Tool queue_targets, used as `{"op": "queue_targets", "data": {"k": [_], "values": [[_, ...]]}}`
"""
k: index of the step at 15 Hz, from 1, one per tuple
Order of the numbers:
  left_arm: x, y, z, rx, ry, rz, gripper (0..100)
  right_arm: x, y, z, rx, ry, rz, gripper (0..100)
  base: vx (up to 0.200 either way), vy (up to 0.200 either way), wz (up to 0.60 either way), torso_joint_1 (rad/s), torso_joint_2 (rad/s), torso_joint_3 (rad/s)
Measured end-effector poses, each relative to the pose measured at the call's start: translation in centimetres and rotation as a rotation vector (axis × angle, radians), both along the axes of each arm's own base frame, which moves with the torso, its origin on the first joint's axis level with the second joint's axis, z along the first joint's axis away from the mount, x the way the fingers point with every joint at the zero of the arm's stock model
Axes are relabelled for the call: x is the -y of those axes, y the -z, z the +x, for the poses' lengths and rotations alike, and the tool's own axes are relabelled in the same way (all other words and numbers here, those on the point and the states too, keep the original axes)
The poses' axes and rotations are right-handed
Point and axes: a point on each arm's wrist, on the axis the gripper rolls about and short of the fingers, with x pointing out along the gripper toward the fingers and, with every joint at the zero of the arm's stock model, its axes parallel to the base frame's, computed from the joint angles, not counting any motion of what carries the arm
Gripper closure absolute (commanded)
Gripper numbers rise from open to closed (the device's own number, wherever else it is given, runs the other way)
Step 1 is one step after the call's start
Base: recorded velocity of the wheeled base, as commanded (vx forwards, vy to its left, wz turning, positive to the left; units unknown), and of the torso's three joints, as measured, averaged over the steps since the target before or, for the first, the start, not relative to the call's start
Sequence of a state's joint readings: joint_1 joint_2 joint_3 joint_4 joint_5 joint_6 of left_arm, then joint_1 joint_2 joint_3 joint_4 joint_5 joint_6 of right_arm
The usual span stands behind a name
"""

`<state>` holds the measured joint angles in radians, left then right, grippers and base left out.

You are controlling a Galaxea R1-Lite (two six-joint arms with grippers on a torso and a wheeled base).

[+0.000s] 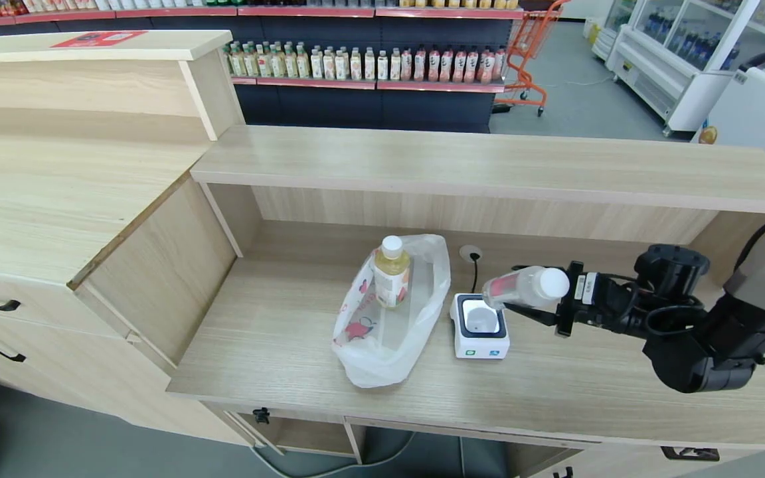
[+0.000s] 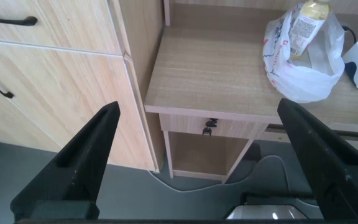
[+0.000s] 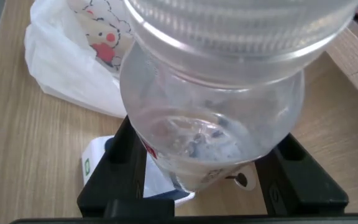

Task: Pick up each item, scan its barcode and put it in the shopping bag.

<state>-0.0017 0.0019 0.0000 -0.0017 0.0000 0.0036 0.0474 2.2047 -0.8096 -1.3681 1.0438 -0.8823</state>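
Right claw (image 1: 535,297), its arm reaching in level, is clamped on a clear, red-labelled bottle (image 1: 522,285) held sideways just over the scanner (image 1: 480,326). Left claw (image 2: 197,118) hangs spread wide, above counter (image 1: 555,392) height. A cartoon-printed bag (image 1: 382,345) beside the scanner holds a yellow drink (image 1: 392,275). Drink shelves (image 1: 369,63) stand behind.

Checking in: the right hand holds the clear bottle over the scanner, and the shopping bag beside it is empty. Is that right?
Not quite. The shopping bag is not empty: the head view shows a bottle of yellow drink standing in it. The rest holds: the right hand holds the clear bottle over the scanner.
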Motion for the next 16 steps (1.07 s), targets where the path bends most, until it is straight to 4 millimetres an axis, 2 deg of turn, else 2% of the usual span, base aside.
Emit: {"op": "queue_targets", "data": {"k": [2, 5, 9, 16], "values": [[0.0, 0.0, 0.0, 0.0, 0.0, 0.0, 0, -0.3, 0.5, 1.6, 0.036, -0.01, -0.005, 100, 0.0, 0.0, 0.0, 0.0, 0.0, 0.0], [0.0, 0.0, 0.0, 0.0, 0.0, 0.0, 0, -1.5, 1.7, 2.9, 0.043, -0.055, -0.006, 100, 0.0, 0.0, 0.0, 0.0, 0.0, 0.0], [0.0, 0.0, 0.0, 0.0, 0.0, 0.0, 0, -1.9, 3.1, 3.9, 0.062, -0.095, -0.018, 100, 0.0, 0.0, 0.0, 0.0, 0.0, 0.0], [0.0, 0.0, 0.0, 0.0, 0.0, 0.0, 0, -2.2, 3.9, 5.2, 0.119, -0.111, -0.032, 100, 0.0, 0.0, 0.0, 0.0, 0.0, 0.0]]}}
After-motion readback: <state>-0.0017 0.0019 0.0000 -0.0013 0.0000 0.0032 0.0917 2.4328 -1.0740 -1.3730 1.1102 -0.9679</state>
